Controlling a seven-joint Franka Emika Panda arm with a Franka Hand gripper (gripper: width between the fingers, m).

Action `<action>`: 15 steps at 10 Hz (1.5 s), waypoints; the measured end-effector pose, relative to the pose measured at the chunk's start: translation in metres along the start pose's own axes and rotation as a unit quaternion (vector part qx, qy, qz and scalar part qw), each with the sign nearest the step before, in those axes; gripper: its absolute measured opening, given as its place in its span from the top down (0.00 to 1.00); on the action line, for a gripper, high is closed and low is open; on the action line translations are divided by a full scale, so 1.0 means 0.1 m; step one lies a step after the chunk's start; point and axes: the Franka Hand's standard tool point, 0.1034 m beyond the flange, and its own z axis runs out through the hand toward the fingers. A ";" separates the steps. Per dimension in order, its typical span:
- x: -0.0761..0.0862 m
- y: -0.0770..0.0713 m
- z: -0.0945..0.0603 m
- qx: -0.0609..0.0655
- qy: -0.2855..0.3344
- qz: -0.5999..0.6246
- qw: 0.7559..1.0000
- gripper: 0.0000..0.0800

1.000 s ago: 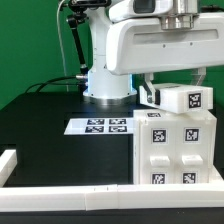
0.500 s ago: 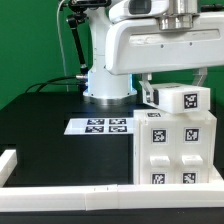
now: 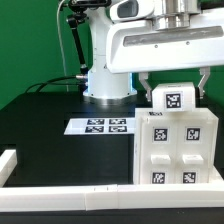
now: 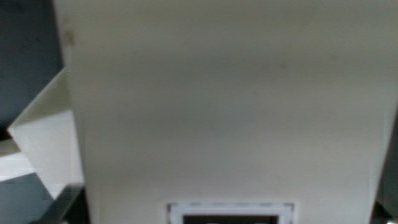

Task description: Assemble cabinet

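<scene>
The cabinet (image 3: 178, 152) is a large white box at the exterior view's right, its front face showing four square panels with black-and-white tags. A smaller white tagged block (image 3: 173, 99) sits on or just above the cabinet's top, tag face towards the camera. My gripper (image 3: 175, 90) straddles this block, one grey finger on each side, and looks shut on it. In the wrist view the block's pale face (image 4: 231, 100) fills nearly the whole picture, with a tag edge (image 4: 231, 212) at one border. My fingertips are hidden there.
The marker board (image 3: 103, 125) lies flat on the black table, left of the cabinet in the exterior view. A long white border rail (image 3: 70, 198) runs along the front edge and a short one (image 3: 8, 163) stands at the left. The robot base (image 3: 108, 85) stands behind.
The gripper has turned with the tagged block. The block now faces the camera squarely and sits more centred over the cabinet's top. The cabinet has not moved.
</scene>
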 end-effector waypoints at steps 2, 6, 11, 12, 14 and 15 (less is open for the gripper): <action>0.02 0.00 0.00 0.005 0.005 0.051 0.999 0.32; 0.01 -0.02 0.00 0.016 -0.003 0.172 0.985 0.32; -0.01 0.03 0.01 0.033 -0.021 0.376 0.926 0.32; -0.02 0.04 0.01 0.034 -0.025 0.412 0.910 0.32; -0.02 0.05 0.02 0.037 -0.037 0.496 0.867 0.32; -0.01 0.06 0.02 0.038 -0.042 0.530 0.846 0.32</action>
